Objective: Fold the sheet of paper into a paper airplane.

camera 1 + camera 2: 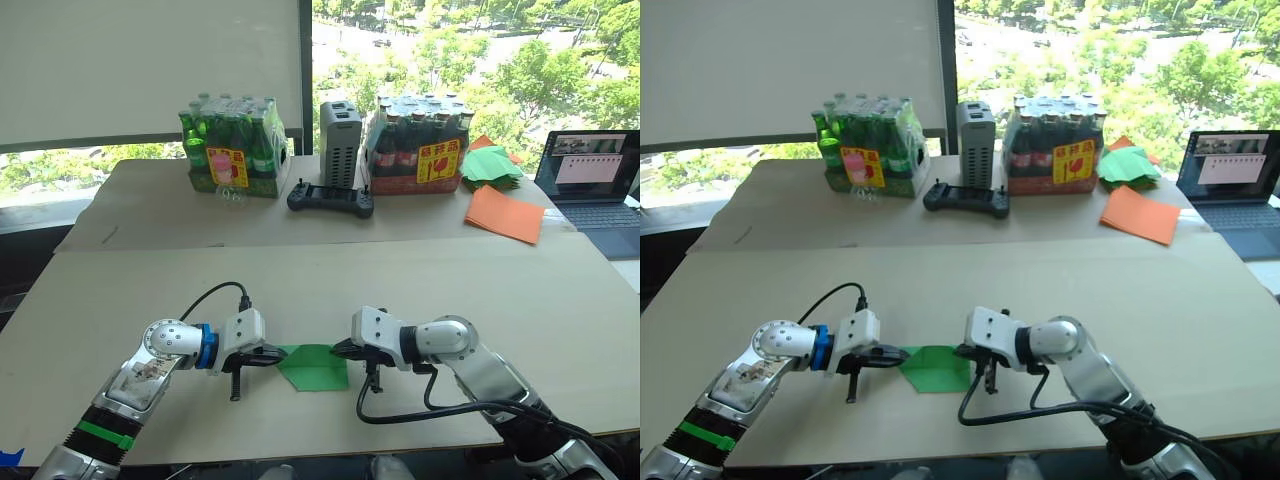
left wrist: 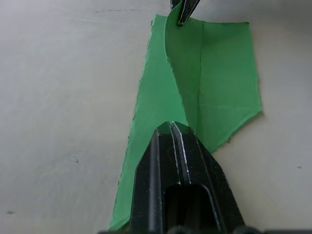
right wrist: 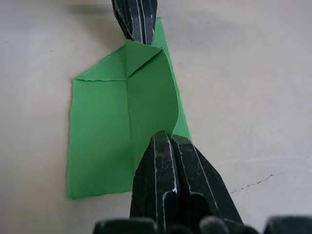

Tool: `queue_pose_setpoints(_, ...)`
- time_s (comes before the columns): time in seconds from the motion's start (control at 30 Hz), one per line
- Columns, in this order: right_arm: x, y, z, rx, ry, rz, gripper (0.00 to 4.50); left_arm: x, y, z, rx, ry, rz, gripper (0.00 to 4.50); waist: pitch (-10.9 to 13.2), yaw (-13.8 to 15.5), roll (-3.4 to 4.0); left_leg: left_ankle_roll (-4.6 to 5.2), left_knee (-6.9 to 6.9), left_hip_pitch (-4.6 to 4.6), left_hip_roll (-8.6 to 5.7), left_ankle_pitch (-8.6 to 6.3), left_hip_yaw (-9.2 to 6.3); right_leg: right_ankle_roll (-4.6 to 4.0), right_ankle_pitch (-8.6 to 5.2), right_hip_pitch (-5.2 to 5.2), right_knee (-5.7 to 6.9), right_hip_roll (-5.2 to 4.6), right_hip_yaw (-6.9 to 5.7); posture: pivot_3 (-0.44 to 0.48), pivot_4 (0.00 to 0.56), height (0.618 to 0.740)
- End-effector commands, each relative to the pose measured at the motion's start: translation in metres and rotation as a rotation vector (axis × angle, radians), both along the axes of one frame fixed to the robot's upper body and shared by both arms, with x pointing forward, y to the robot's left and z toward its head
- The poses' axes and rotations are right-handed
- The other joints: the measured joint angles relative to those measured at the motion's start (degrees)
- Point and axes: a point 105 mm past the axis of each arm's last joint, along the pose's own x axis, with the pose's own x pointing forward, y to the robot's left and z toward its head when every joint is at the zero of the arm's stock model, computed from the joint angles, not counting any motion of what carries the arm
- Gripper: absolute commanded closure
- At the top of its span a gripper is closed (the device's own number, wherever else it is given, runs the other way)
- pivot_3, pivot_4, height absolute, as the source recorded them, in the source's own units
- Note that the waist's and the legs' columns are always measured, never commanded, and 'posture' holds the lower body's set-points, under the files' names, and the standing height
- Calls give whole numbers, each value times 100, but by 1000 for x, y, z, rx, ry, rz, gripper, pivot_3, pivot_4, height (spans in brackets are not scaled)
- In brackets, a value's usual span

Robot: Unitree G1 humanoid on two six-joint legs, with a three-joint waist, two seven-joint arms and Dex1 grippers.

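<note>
The bright green sheet of paper (image 1: 313, 367) lies on the near part of the table between my two grippers, creased, with one flap lifted. My left gripper (image 1: 279, 353) is shut on the sheet's left tip. My right gripper (image 1: 337, 349) is shut on its right edge. In the left wrist view the sheet (image 2: 214, 87) spreads ahead of the shut left gripper (image 2: 171, 126), and the right gripper's tips pinch the far edge. In the right wrist view the sheet (image 3: 102, 131) lies ahead of the shut right gripper (image 3: 167, 136).
At the table's back stand a green bottle pack (image 1: 232, 147), a grey box (image 1: 340, 143), a black controller (image 1: 331, 200) and a dark bottle pack (image 1: 418, 148). Orange sheets (image 1: 505, 213), a green paper stack (image 1: 492, 165) and a laptop (image 1: 598, 185) are at the back right.
</note>
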Motion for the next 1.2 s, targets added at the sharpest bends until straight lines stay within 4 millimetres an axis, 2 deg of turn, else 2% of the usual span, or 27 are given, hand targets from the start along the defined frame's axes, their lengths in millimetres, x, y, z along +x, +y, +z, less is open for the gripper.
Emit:
queue_pose_setpoints(0.03, 3, 2, 3, 15, 14, -13, 4483, -1, 3, 4, 10, -14, 6, 4500, 0, 0, 0, 0, 0, 0, 0, 0, 0, 0, 0, 0, 0, 0, 0, 0, 150, 711)
queue_pose_setpoints(0.13, 3, 1, -3, -16, 15, -13, 4483, 1, 6, 7, 17, -26, 17, 4500, 0, -1, 0, 0, 0, 0, 0, 0, 0, 0, 0, 0, 0, 0, 0, 0, 150, 711)
queue_pose_setpoints(0.27, 1, 3, -8, -25, 22, -6, 4483, 7, 7, 26, 0, -69, 31, 4500, 0, -2, 0, 0, 0, 0, 0, 0, 0, 0, 0, -1, 1, 0, 0, 0, 150, 711)
queue_pose_setpoints(0.37, 1, 3, -9, -27, 24, -8, 4483, 5, 3, 43, -31, -88, 12, 4500, 0, -2, 0, 0, 0, -1, 0, 0, 0, 0, 0, -1, 0, 0, -1, 0, 150, 711)
queue_pose_setpoints(0.53, 2, 2, -11, -35, 24, -14, 4483, -4, -5, 54, -69, -59, -20, 4500, 0, -11, 0, 0, 0, 0, 1, 0, 0, 0, 0, -1, 1, 0, 0, 0, 150, 711)
queue_pose_setpoints(0.67, 3, 3, -10, -35, 18, -17, 4483, -7, -11, 40, -63, -25, -31, 4500, 0, -10, 0, -1, 0, 0, 0, 1, 0, 0, 0, 0, 0, 0, 0, 0, 150, 711)
queue_pose_setpoints(0.8, 2, 5, -8, -32, 15, -15, 4483, -4, -17, 34, -90, 3, -18, 4500, 0, -7, 0, -2, 0, 0, 1, 1, 0, 0, 1, 0, 1, 1, -1, 0, 150, 711)
queue_pose_setpoints(1.07, 6, 6, -2, -20, -14, -32, 4483, -3, -11, 7, -17, 14, -20, 4500, 0, -10, 0, -3, 0, 1, 1, 1, 0, -1, 1, -1, 1, 1, -1, 0, 150, 711)
queue_pose_setpoints(1.1, 7, 6, 1, -11, -21, -38, 3892, -3, -10, 5, -14, 16, -17, 4500, 0, -11, 0, -3, -1, 0, 1, 2, 0, -1, 1, -1, 1, 1, -1, 0, 150, 711)
queue_pose_setpoints(1.2, 4, 9, 10, 29, -19, -36, 2977, -2, -9, 2, -10, 17, -12, 4500, 0, -5, 0, -3, 0, 0, 1, 2, 0, -1, 1, -2, 1, 0, -1, 0, 150, 711)
